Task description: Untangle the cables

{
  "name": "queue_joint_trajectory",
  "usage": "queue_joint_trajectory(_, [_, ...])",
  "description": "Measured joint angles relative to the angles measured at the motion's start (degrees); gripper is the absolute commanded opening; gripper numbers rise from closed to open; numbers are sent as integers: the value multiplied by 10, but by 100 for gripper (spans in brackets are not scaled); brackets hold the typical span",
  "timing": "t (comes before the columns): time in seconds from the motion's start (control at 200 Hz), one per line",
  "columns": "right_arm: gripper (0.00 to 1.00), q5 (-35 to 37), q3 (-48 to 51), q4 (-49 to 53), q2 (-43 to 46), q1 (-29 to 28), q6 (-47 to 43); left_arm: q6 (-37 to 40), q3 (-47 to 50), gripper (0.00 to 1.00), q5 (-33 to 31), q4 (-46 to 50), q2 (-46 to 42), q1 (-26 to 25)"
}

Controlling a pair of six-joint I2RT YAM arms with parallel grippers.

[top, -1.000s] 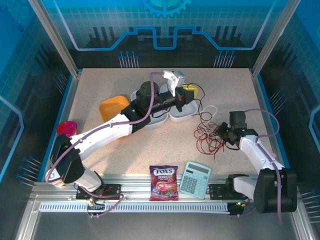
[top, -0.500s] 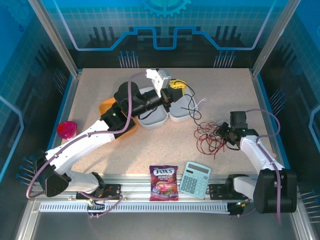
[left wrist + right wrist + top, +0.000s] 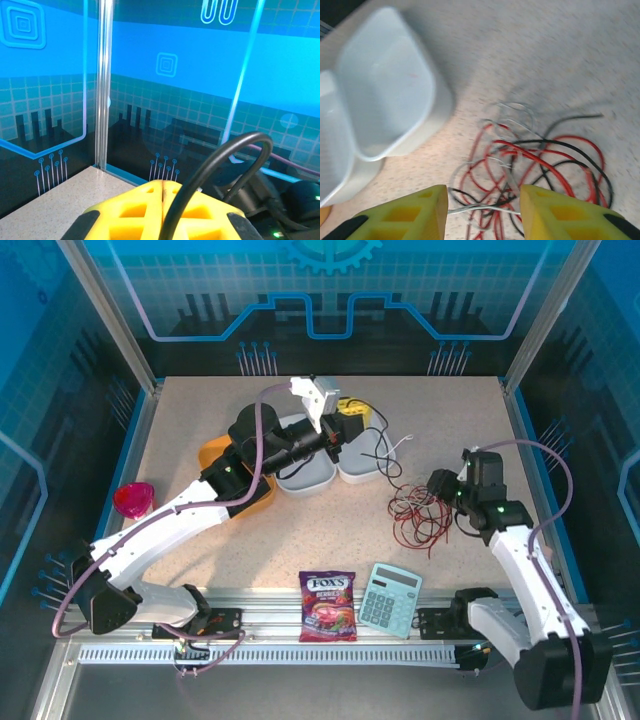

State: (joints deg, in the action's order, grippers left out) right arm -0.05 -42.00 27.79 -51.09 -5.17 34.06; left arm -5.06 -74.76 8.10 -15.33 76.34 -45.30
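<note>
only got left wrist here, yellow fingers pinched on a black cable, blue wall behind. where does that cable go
Observer: From the top camera, the black cable runs from the left gripper to a tangle of red, black and whitish cables on the table, right of the white trays.
Operator: is the right arm on the tangle
Observer: The right gripper is over it, jaws open, nothing clamped.
Operator: anything between its fingers
Observer: A whitish wire crosses the gap between them; I can't tell if it touches them.
</note>
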Motion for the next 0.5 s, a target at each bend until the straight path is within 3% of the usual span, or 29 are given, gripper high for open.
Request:
queue_joint_trajectory(0.125, [52, 0, 19, -40, 58, -64, -40, -10, 0, 4, -21, 11, 1, 0])
queue_joint_trajectory(0.3, [58, 13, 124, -142, 155, -181, -93, -12, -1, 4, -44, 23, 4, 0])
queue_joint_trajectory(0.5, [59, 27, 181, -227, 166, -238, -134, -17, -1, 4, -53, 30, 7, 0])
